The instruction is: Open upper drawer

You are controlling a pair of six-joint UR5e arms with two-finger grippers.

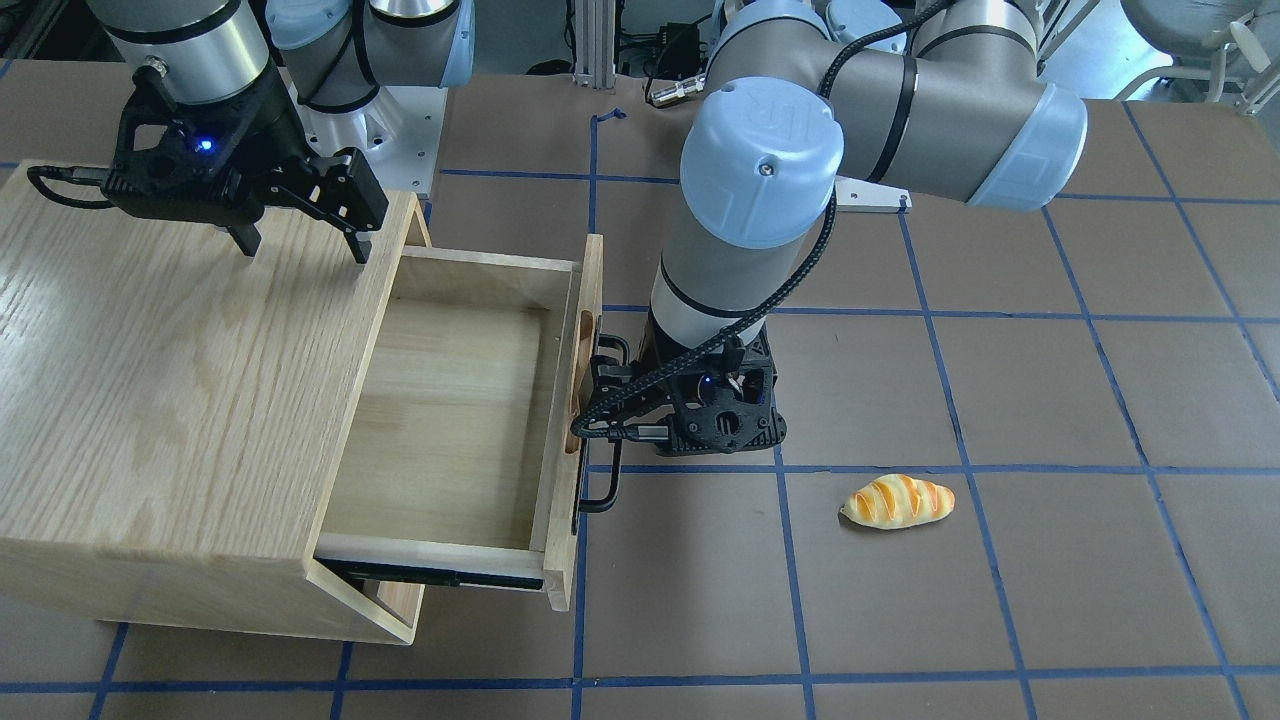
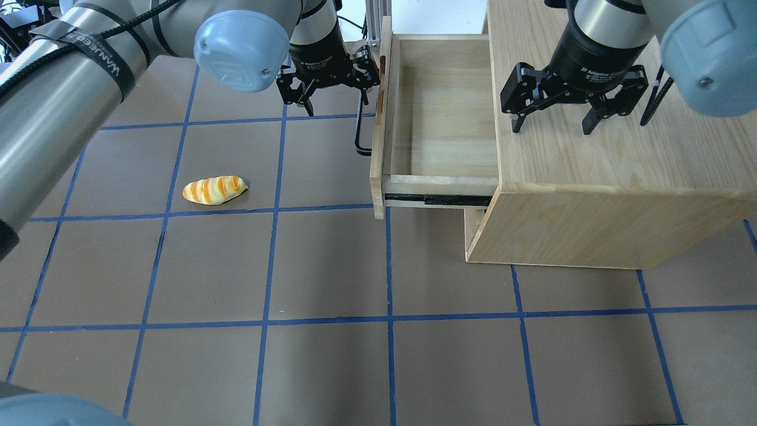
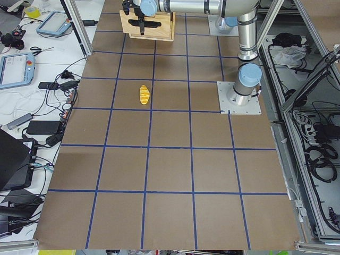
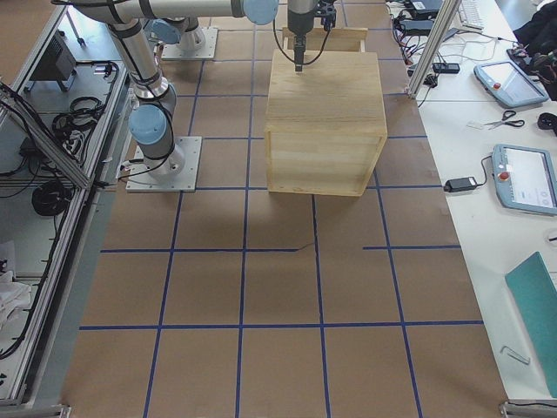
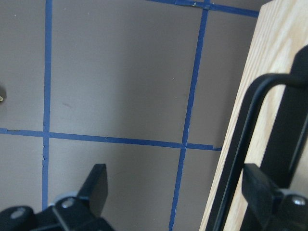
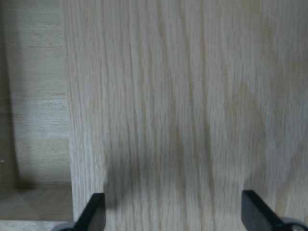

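A: Overhead exterior, upper drawer [image 2: 443,124]?
B: Standing well out of the cabinet [image 2: 591,177], front panel toward the left arm.
A: Left gripper [image 2: 336,92]?
B: Fingers apart at the black handle [image 2: 359,127]; wrist view puts the bar just inside one finger, contact unclear.
A: Right gripper [image 2: 551,127]?
B: Spread wide over the cabinet top, beside the drawer opening.
A: Anything else?
B: Bread roll [image 2: 214,190] on the table [image 2: 331,266], well apart from the drawer

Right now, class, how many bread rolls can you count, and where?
1. The bread roll lies on the brown table, apart from the pulled-out upper drawer, which looks empty. More could be hidden inside the cabinet.
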